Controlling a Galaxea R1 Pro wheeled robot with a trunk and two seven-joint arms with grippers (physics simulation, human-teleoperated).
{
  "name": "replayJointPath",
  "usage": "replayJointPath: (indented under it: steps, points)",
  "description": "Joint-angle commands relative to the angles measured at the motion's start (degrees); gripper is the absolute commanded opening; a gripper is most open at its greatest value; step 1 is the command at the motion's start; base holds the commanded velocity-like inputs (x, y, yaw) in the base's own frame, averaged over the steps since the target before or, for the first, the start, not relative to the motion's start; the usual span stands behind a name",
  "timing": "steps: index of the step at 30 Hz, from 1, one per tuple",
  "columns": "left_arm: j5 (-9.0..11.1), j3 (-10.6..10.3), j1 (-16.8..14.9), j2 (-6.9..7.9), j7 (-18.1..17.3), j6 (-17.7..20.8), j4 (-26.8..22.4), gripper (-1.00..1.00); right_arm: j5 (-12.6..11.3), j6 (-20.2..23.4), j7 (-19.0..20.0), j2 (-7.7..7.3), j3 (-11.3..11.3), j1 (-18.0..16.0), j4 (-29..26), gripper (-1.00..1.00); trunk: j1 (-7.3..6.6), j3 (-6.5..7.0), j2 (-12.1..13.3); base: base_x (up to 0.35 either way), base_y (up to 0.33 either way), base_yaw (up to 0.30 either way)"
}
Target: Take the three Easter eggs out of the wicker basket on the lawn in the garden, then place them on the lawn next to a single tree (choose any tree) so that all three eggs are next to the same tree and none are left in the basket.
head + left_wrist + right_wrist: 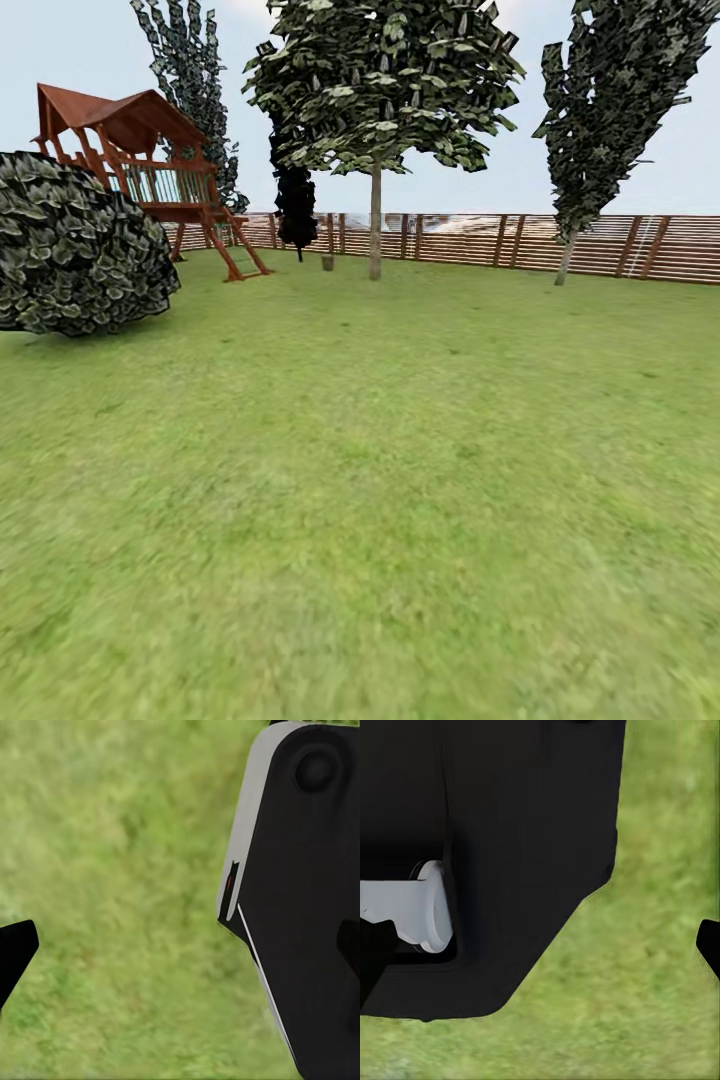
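- At the far left of the head view, a dark leafy bush (75, 245) sits on the lawn (380, 500), with a red-brown wooden play tower (140, 170) just behind it.
- Toward the middle, a thin-trunked leafy tree (375, 130) stands before the slatted fence (500, 240); the small grey-brown basket stands near its foot.
- At the right, a dark narrow tree (610, 110) rises against the fence.
- The basket is among these things, but the eggs cannot be made out from here.
- In the left wrist view a dark fingertip (15, 952) shows over grass beside the robot's black-and-grey body; whether that pincer is open or closed, I cannot tell.
- In the right wrist view a sliver of fingertip (709, 945) shows over grass; its spread and any load cannot be told either.
- Judgement: this looks like the travelling step. The next move calls for driving on across the lawn up to the basket.
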Motion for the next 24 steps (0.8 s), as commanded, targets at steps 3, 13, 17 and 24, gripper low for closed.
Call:
replayJointPath:
  steps: [3,13,17,24]
  points:
    - [0.33,-0.06,0.0,0.0,0.06,-0.14,-0.01,1.0,0.02,-0.16,-0.05,0.02,-0.04,-0.02,0.03,1.0,0.07,-0.08,-0.09,0.337,0.0,0.0]
    - [0.33,-0.09,0.0,0.0,0.06,-0.14,0.03,1.0,0.02,-0.16,-0.04,0.0,-0.04,-0.02,0.03,1.0,0.07,-0.08,-0.09,0.337,0.0,0.0]
    - [0.33,-0.07,0.0,0.0,0.06,-0.14,0.05,1.0,0.02,-0.16,-0.04,0.0,-0.04,-0.02,0.03,1.0,0.07,-0.08,-0.09,0.337,0.0,0.0]
    - [0.33,-0.09,0.0,0.0,0.06,-0.14,0.06,1.0,0.02,-0.16,-0.06,0.02,-0.04,-0.02,0.03,1.0,0.07,-0.08,-0.09,0.337,0.0,0.0]
